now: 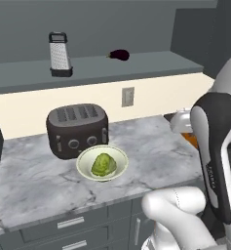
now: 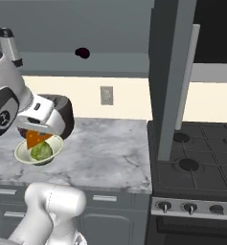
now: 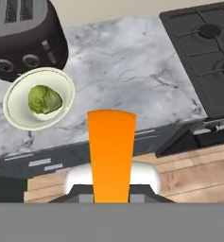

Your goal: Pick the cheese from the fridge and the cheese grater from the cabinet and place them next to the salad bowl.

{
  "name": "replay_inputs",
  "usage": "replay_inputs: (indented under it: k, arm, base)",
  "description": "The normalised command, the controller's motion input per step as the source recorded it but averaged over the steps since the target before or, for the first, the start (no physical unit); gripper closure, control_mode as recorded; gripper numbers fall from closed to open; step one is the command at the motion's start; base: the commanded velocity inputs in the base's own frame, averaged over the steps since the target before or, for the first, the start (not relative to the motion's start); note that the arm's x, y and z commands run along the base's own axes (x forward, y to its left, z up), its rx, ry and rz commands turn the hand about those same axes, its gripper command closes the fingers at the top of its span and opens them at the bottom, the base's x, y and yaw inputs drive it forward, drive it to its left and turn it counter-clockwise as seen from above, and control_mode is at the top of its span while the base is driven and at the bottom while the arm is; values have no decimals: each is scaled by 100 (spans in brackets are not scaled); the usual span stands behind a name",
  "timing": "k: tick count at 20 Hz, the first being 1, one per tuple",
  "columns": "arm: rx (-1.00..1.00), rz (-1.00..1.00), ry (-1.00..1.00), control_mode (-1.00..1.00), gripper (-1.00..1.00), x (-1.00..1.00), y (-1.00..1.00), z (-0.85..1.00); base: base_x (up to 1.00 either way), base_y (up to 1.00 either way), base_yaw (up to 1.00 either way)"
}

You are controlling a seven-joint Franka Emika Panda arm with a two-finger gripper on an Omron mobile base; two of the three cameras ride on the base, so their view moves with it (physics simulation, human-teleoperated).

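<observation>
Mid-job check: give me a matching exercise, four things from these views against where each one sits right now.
Things:
1. cheese
2. cheese grater
3. salad bowl
4. eggplant

Places:
A. on the counter in front of the toaster
B. held in the gripper above the counter's front edge
C. upright at the left of the cabinet shelf
D. lying further right on the same shelf

Pairs: 1-B, 2-C, 3-A, 4-D
</observation>
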Motion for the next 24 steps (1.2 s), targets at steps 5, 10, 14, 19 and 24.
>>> replay_inputs:
  k: [5, 10, 14, 19, 24]
  arm:
    - [0, 44, 1, -100, 100, 38, -3, -33]
    - [0, 47, 10, -100, 100, 51, -8, -7]
    - [-7, 12, 17, -100, 100, 54, 0, -33]
    - [-8, 0, 8, -100, 100, 46, 0, -38]
    - [-6, 0, 1, -100, 100, 49, 0, -62]
  base:
    - [0, 0, 0]
    - [0, 0, 0]
    - [0, 0, 0]
    - [0, 0, 0]
    - [0, 0, 0]
